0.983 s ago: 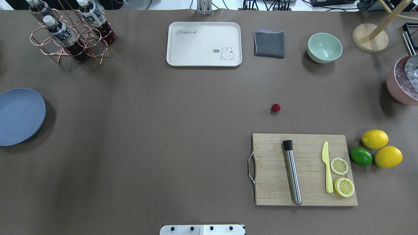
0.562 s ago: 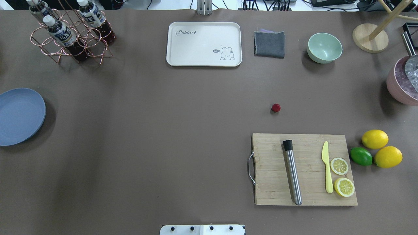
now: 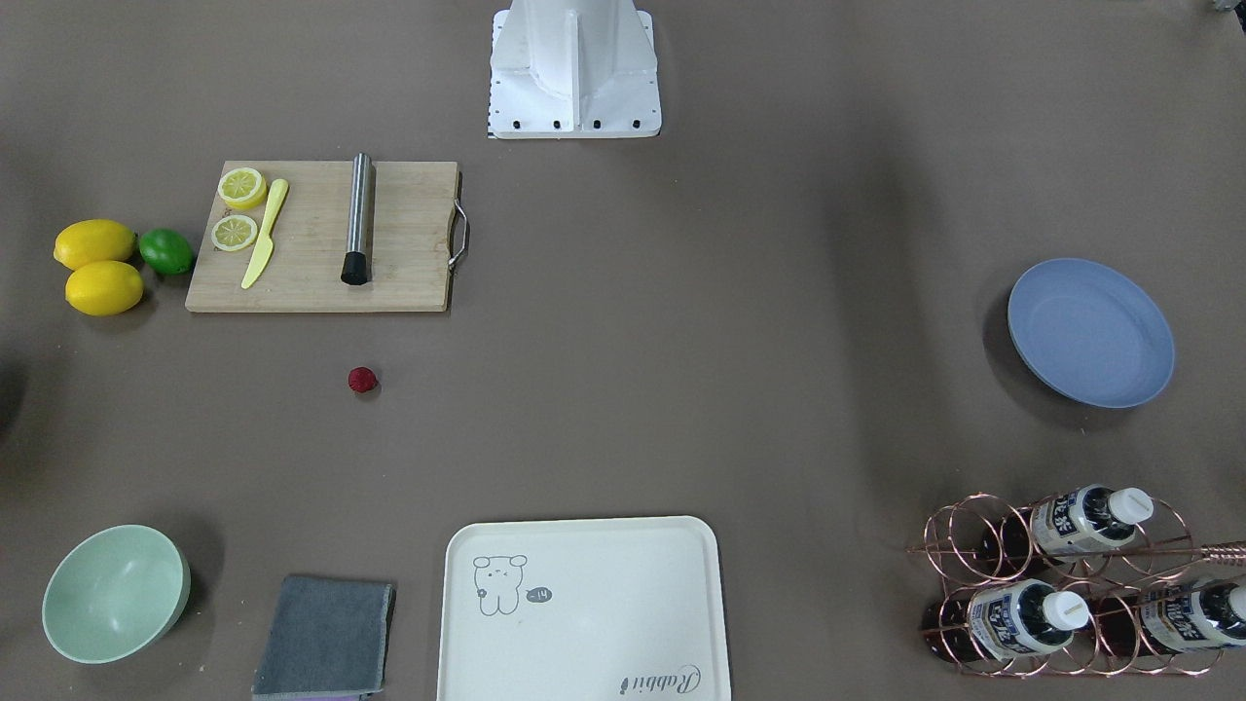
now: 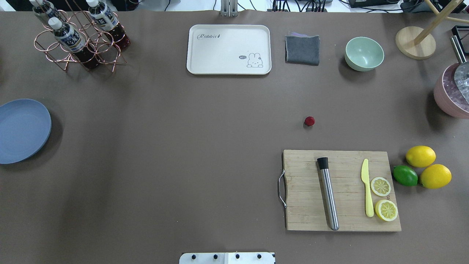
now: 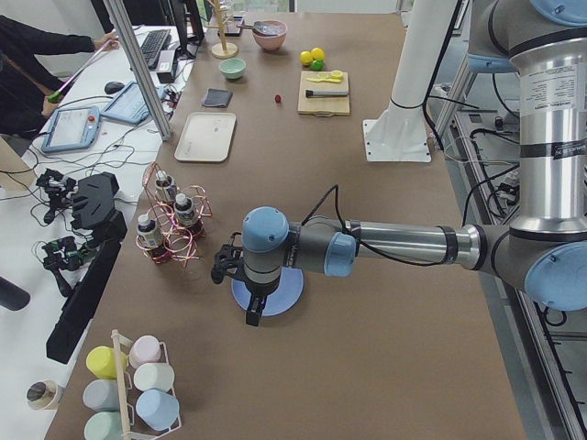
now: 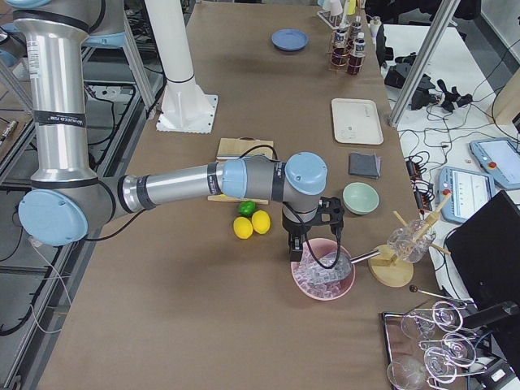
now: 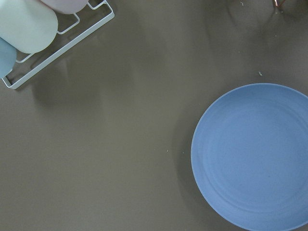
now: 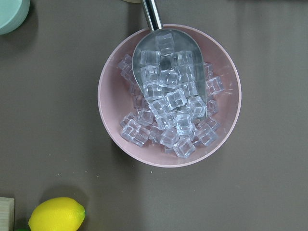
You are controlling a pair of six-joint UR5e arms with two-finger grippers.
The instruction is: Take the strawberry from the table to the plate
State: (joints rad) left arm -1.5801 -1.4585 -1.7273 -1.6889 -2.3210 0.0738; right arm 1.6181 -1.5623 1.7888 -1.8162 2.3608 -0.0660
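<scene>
1. The strawberry [image 4: 309,121] is lying alone on the table [image 4: 176,154], just beyond the board's [image 4: 304,212] far edge and well apart from the plate [image 4: 22,128] at the table's left end.
2. The left gripper [image 5: 254,310] is hanging beside the plate and the right gripper [image 6: 296,249] over the ice bowl [image 8: 107,110]. Only the side views are showing them, so I cannot tell whether either claw is apart or together.
3. The berry is looking tiny, light and roundish, so a sideways nudge is likely sending it rolling.
4. Its bumpy skin is probably giving some grip, but it may be soft, so a gentle squeeze is looking wise.
5. The best hold is looking like one from straight above, with the fingers closing across its widest middle, low near the table.
</scene>
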